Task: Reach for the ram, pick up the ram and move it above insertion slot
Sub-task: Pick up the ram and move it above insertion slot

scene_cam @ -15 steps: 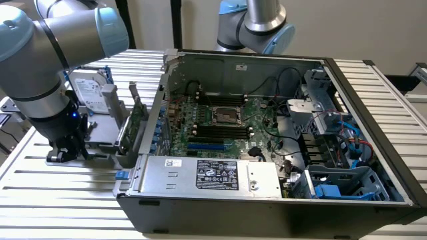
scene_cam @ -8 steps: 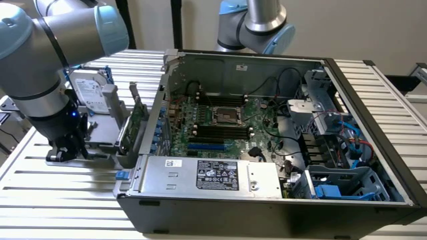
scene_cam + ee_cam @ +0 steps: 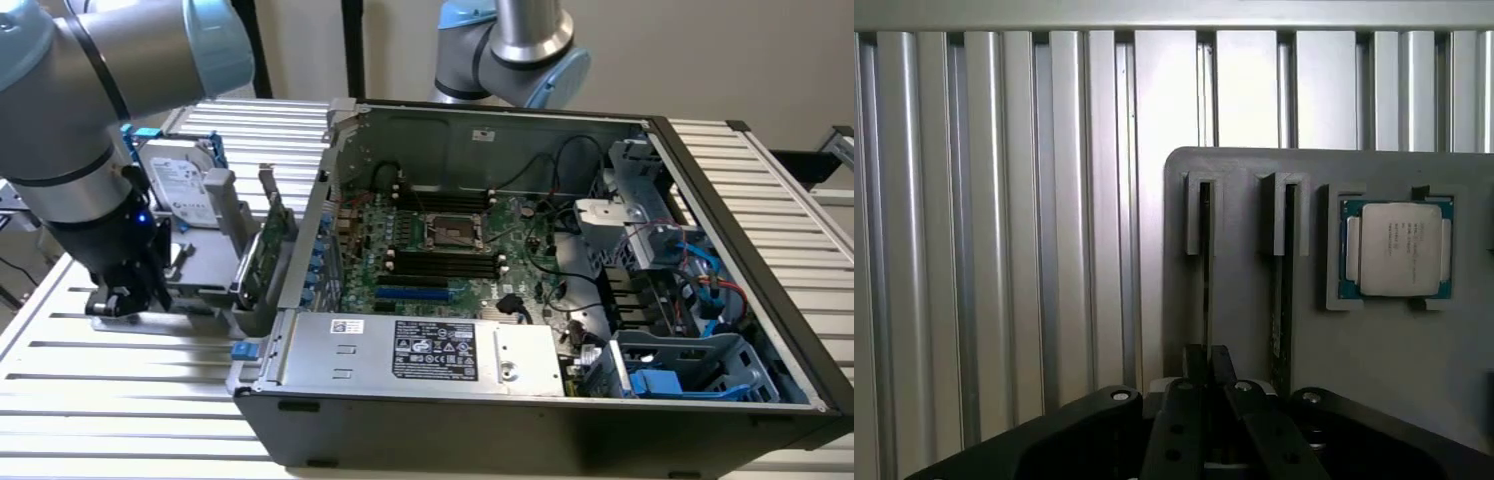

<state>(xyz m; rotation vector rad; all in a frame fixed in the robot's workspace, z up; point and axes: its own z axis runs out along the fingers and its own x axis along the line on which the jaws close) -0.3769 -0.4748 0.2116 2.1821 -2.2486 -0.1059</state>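
Note:
The ram (image 3: 1205, 260) stands edge-on as a thin dark stick in one slot of a grey holder (image 3: 1244, 200). My gripper (image 3: 1208, 352) is at the stick's middle. Its two black fingers are almost together, one on each side of the stick, shut on it. The ram still sits in its slot. In the exterior view, my gripper (image 3: 123, 300) hangs low over the holder's end (image 3: 200, 275), at the exterior view's left of the open computer case. The black insertion slots (image 3: 441, 265) lie on the motherboard inside the case.
A second stick (image 3: 1282, 290) stands in the neighbouring slot, and a processor chip (image 3: 1394, 250) lies in a pocket beside it. A wider green card (image 3: 274, 235) and a hard drive (image 3: 180, 185) stand on the holder. The case wall (image 3: 314, 230) rises between the holder and the motherboard.

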